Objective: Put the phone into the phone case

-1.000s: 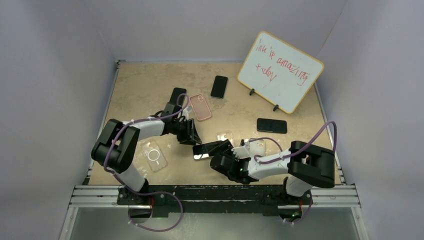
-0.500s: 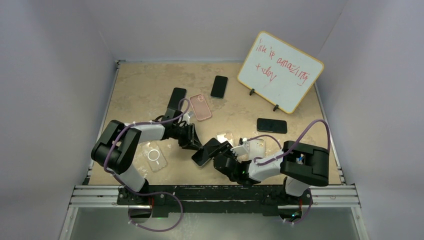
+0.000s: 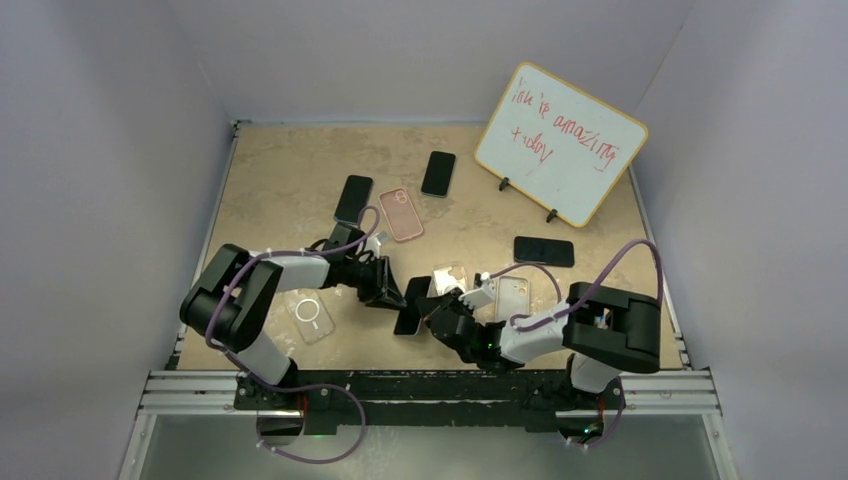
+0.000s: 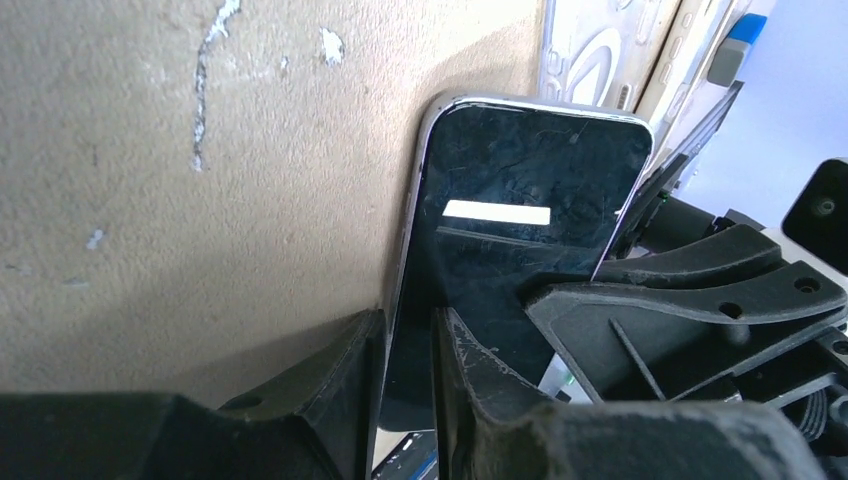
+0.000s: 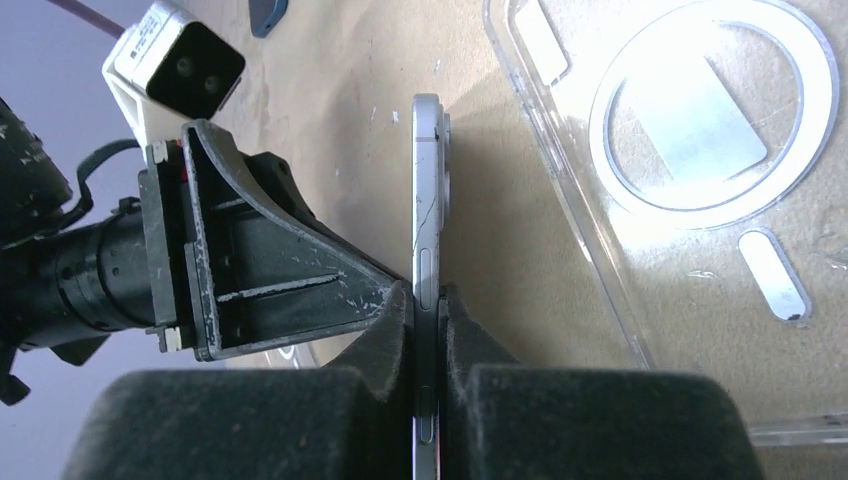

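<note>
Two end effectors are at one object: the right end effector [image 5: 428, 310] has its fingers pressed together on the front and back faces of the slim black glass-faced phone [image 5: 428, 200], and the left end effector [image 4: 405, 330] is partly open around the same phone from the opposite side, one finger by each face. The phone is held up on edge, near the middle of the front strip of the tan worktop [image 3: 290, 170]; whether its far end touches the surface I cannot tell. This arrangement looks like a handover or a re-grip, steadying a thin, slippery slab so it can be turned flat. A raised bump on the side facing the clear plastic phone case with a white ring [image 5: 600, 260] looks like the camera, so the back seems turned toward that case, which lies open side up just beside the phone. Room is tight: the two wrists crowd each other, and the case's raised rim must be cleared before the phone can be pressed in. Farther out lie another clear ringed case [image 3: 308, 313] by the left arm, a pink case [image 3: 400, 213], three more black phones and a propped whiteboard [image 3: 560, 143], all well apart from the grip.
</note>
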`<state>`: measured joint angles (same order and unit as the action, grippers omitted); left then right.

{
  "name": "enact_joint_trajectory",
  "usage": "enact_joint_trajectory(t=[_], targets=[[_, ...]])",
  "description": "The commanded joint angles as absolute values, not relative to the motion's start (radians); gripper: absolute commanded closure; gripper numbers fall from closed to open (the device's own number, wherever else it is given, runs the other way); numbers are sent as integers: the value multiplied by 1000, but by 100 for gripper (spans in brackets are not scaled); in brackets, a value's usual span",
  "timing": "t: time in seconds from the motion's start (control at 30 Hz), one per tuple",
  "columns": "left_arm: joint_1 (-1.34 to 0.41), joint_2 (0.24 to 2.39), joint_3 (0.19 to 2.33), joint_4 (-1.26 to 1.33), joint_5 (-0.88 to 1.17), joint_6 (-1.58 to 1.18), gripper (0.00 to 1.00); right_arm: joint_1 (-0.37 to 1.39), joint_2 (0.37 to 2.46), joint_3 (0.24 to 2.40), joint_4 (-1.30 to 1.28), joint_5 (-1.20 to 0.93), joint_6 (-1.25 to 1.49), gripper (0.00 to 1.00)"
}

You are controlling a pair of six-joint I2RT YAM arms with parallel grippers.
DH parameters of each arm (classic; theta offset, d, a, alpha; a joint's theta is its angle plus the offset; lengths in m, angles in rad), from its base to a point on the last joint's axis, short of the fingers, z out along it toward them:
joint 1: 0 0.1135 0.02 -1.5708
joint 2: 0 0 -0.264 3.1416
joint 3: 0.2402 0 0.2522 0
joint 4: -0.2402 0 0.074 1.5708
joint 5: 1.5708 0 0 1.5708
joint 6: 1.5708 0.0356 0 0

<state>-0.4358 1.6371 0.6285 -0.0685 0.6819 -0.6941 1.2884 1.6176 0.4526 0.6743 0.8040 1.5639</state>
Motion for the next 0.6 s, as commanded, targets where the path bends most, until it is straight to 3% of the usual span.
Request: enact_joint_trajectory(t=[0.0,0.23,0.37,0.43,0.57], targets=[[-450,1599,599,-109,616,-680,70,1290,1535,486,638,803,1495,100],[-451,1421,634,-168,565,-677,41,1228,1276,506,388,715,1209,100],[-452,1345,663,-194,539,-664,30,1149,1113,524,200,632,1060,100],[-453,1324,676,-205,523,-654,18,1096,1038,522,130,569,986,100],[-466,1324,688,-187,511,-642,15,952,956,561,11,412,836,100]])
